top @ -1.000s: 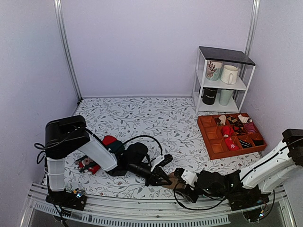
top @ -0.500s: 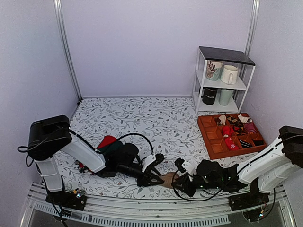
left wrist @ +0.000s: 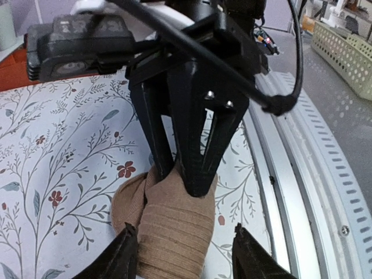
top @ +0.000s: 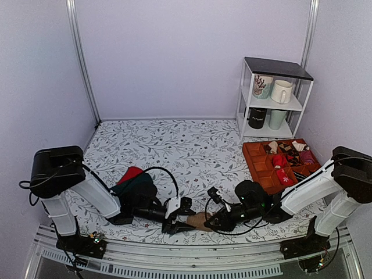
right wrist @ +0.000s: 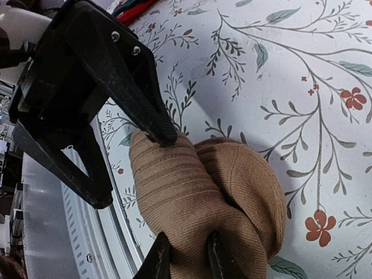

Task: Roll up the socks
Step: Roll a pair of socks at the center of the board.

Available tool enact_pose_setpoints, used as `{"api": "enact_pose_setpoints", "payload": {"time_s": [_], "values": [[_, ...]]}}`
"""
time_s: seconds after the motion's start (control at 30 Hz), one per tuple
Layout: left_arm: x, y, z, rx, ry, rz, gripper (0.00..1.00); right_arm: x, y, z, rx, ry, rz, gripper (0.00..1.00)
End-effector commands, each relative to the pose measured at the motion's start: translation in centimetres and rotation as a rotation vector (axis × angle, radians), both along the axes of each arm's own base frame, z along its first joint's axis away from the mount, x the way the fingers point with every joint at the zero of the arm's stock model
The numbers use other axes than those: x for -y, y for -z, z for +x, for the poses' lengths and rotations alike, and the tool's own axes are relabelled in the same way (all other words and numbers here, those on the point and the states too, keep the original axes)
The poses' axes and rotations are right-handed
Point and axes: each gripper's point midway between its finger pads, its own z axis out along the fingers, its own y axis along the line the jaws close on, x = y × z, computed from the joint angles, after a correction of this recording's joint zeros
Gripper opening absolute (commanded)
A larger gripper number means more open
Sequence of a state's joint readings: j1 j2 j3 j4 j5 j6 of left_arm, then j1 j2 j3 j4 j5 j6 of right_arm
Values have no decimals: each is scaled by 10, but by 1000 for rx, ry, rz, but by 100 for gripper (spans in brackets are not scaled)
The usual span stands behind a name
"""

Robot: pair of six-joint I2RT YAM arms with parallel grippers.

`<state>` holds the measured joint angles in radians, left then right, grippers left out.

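Right end effector (right wrist: 187, 247) moved left, pinching ribbed tan socks (right wrist: 232, 174); left end effector (left wrist: 183, 247) spread around.

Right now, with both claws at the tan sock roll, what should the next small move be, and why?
Probably close the left claw onto the tan-brown ribbed knit sock roll. Its fingers straddle the roll open, while the right claw is shut on a fold of it. Steadying the roll would likely let that fold be pulled over without unrolling.
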<state>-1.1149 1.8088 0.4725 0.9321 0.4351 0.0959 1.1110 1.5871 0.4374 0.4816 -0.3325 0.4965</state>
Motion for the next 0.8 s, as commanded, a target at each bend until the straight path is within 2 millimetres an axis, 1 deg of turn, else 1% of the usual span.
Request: {"api": "enact_pose_setpoints", "payload": {"time_s": [0.0,0.1,0.33,0.4,0.43,0.53,0.57,0.6,0.63,0.67,0.77], "values": [[3,9,-8,47,57,-15,55,59,65,-41,-268,-36,-294,20],[3,16,-8,40,54,-9,60,59,65,-40,-274,-50,-290,20],[5,34,-8,14,58,41,60,55,63,-39,-291,-65,-284,20],[10,34,-7,6,66,48,50,55,64,-40,-292,-68,-285,20],[9,48,-8,-17,69,88,43,55,63,-40,-295,-71,-283,20],[12,64,-8,-70,64,156,22,51,60,-39,-289,-78,-276,20],[11,69,-7,-85,53,178,16,49,59,-38,-286,-80,-273,20],[11,74,-5,-102,36,203,11,49,58,-37,-285,-84,-274,20],[11,79,-5,-123,24,231,3,48,57,-38,-285,-90,-274,20],[9,85,-4,-148,11,262,0,47,56,-38,-286,-96,-274,20],[0,98,-3,-217,-49,331,0,43,49,-33,-261,-100,-271,21]]}}
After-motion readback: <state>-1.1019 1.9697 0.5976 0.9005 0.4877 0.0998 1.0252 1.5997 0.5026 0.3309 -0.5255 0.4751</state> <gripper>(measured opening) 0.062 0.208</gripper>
